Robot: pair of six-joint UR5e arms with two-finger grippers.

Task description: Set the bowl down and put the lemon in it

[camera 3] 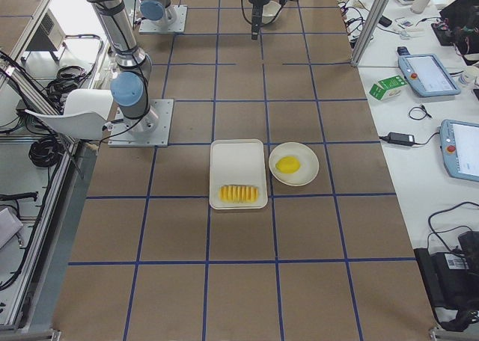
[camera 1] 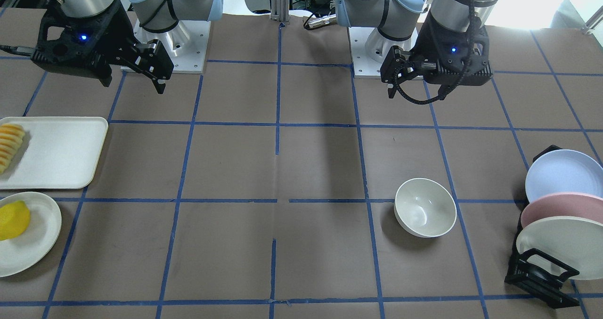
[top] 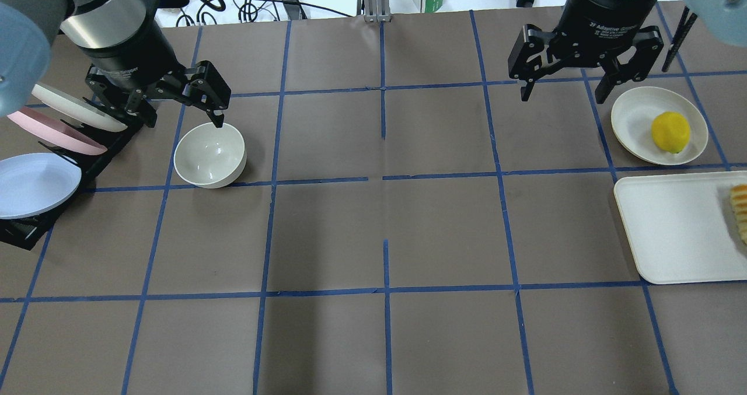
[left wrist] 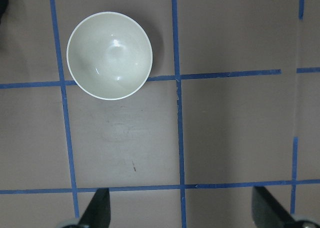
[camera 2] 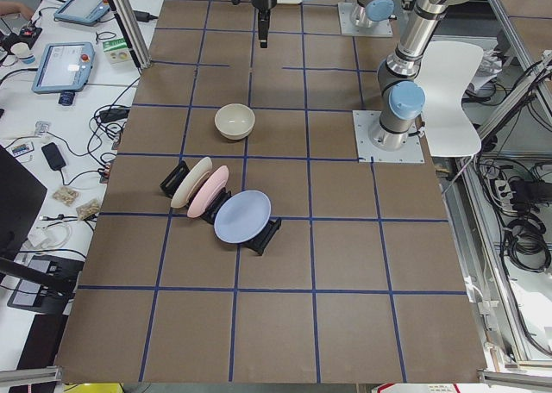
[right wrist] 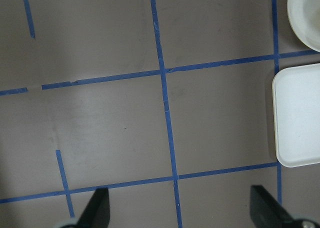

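The off-white bowl [top: 210, 154] stands upright and empty on the brown table on my left side; it also shows in the front view [camera 1: 425, 207] and the left wrist view [left wrist: 109, 55]. The yellow lemon [top: 670, 132] lies on a small cream plate [top: 630, 112] on my right side, also seen in the front view [camera 1: 13, 220]. My left gripper [top: 184, 118] is open and empty, high above the table just behind the bowl. My right gripper [top: 562, 94] is open and empty, high up to the left of the lemon's plate.
A white tray [top: 671, 231] with a ridged bread roll lies beside the lemon's plate. A black dish rack [top: 23, 231] with a blue, a pink and a cream plate stands left of the bowl. Blue tape lines grid the table.
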